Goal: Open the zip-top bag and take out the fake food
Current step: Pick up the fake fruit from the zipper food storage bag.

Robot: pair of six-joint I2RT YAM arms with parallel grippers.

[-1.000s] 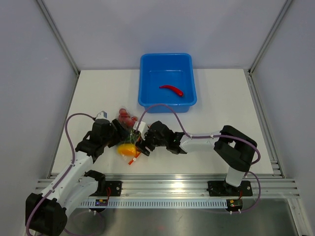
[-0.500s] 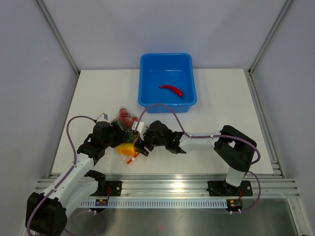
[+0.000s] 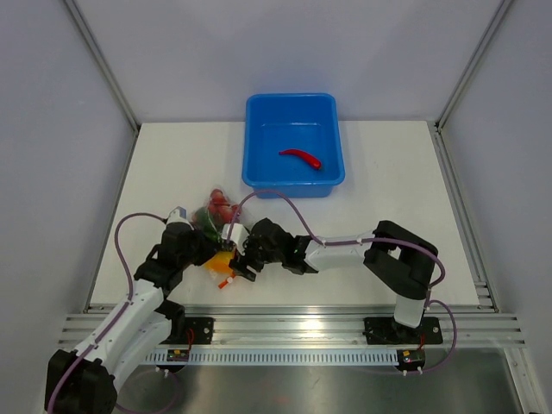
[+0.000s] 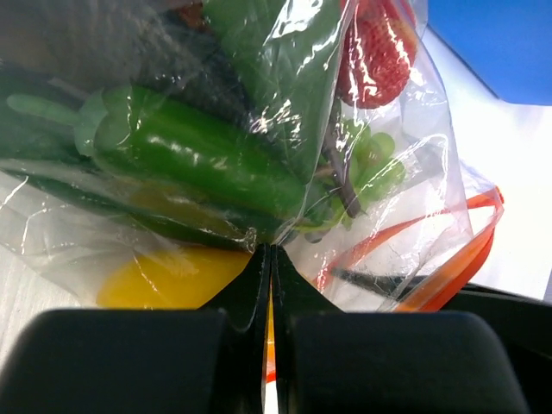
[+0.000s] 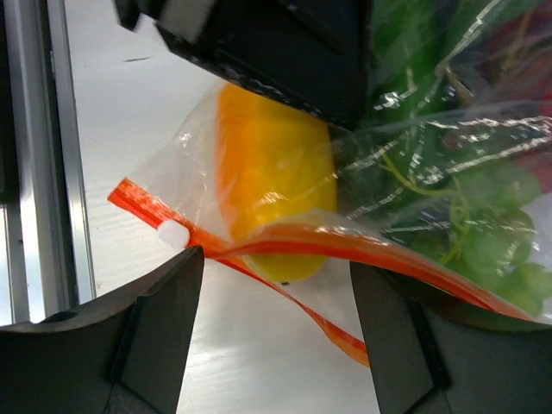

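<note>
The zip-top bag (image 3: 217, 226) lies on the counter (image 3: 388, 216), apart from the blue tub (image 3: 293, 185), on the side of the tub nearer the arm bases and off toward its left corner. A red chili (image 3: 300, 158) lies inside the tub. The bag holds more fake food: a green pepper (image 4: 190, 155), a yellow pepper (image 5: 267, 164) and a red piece (image 4: 371, 60) at the end nearest the tub. The left tool (image 4: 269, 259) is fully closed, its tips pinching the clear film of the bag beside the yellow pepper. The right tool (image 5: 276, 259) stands wide apart at the bag's end farthest from the tub, the orange zip strip (image 5: 345, 246) running between its fingers, gripping nothing.
</note>
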